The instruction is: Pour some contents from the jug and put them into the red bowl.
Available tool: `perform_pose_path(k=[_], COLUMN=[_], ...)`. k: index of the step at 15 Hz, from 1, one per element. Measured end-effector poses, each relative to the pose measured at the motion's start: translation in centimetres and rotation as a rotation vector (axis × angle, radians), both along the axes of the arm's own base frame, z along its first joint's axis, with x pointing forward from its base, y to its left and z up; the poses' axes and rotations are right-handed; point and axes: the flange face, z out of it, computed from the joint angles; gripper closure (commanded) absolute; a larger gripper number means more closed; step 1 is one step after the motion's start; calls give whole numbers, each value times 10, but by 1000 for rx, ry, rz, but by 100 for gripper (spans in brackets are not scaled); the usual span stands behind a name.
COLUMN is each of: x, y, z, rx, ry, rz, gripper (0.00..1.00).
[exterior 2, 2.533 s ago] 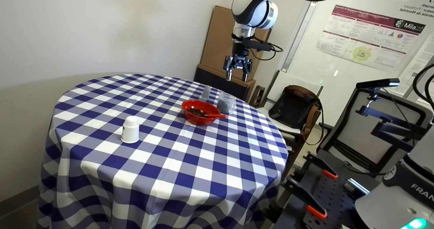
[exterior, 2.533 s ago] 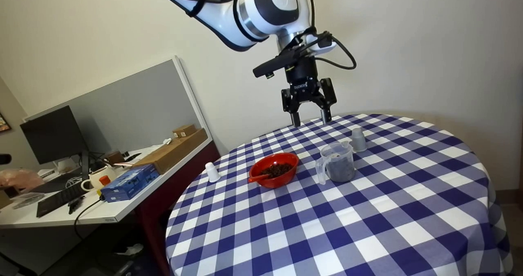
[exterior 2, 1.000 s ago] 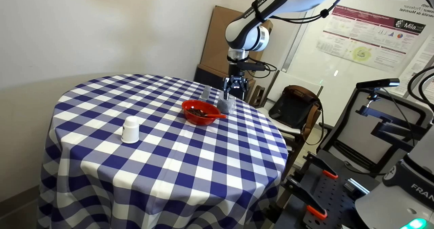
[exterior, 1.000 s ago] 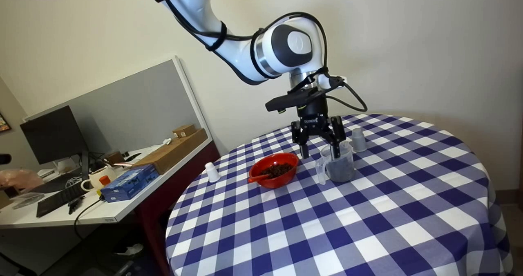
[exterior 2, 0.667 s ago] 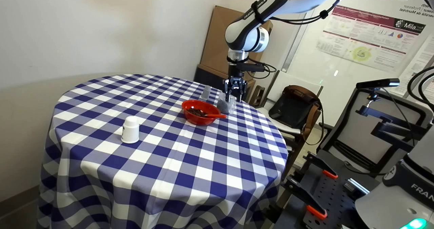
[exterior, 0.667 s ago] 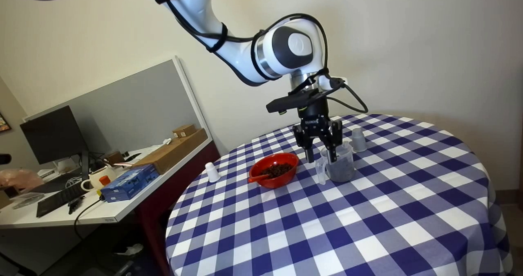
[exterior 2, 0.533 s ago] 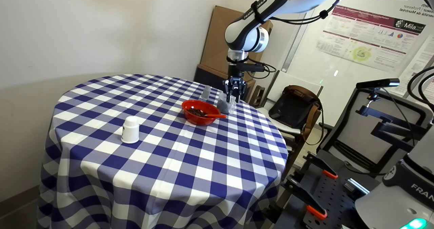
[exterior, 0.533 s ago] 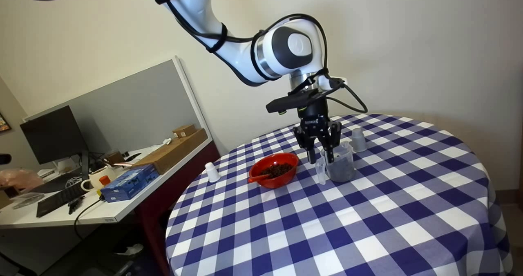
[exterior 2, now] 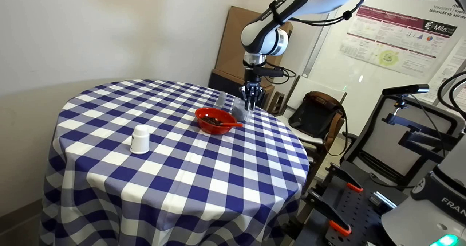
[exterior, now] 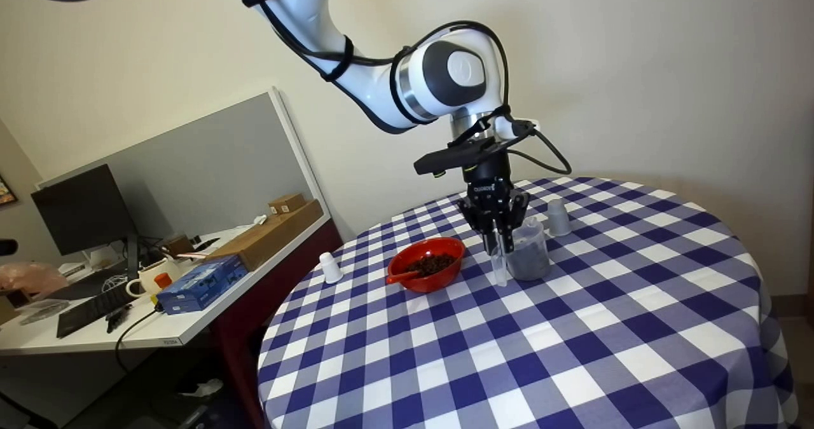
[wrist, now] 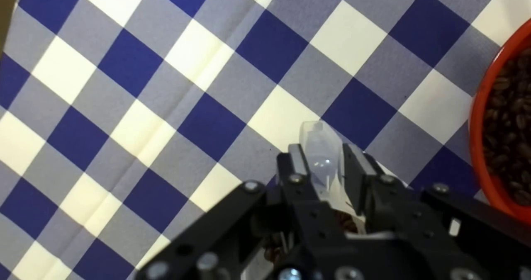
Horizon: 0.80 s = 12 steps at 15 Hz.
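Note:
The translucent grey jug (exterior: pixel 529 260) stands upright on the checked cloth, right of the red bowl (exterior: pixel 439 284) in an exterior view. My gripper (exterior: pixel 499 251) points down beside the jug's body, its fingers closed on the jug's handle (wrist: pixel 320 132). The wrist view shows that handle between the two pads, its lower end reaching past the fingertips. Dark brown beans (wrist: pixel 346 221) show in the jug beneath my fingers, mostly hidden by them. Coffee beans also lie in the bowl, with a red spoon (exterior 2: pixel 233 124) resting over its rim.
A grey translucent cup (exterior: pixel 558 218) stands close behind the jug. On the bowl's far side from the jug is a white cup (exterior 2: pixel 140 139). The round table's edge (exterior 2: pixel 269 113) runs near the jug. A desk with a blue box (exterior: pixel 202 281) stands beside the table.
My gripper has come down from above the table to the jug, and its fingers have closed onto the handle. The jug's body has shifted or turned slightly. The bowl has stayed put.

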Motion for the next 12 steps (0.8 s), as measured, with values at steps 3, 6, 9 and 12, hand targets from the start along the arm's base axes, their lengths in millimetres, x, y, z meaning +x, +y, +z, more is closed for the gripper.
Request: perform_pose_path(k=[3, 6, 9, 12], x=[3, 12, 23, 31], y=[0, -1, 0, 9], z=[4, 20, 50, 86], rx=[1, -3, -19, -49], ry=[-9, -28, -31, -9], rz=[14, 76, 203, 352], gripper=[88, 88, 88, 88])
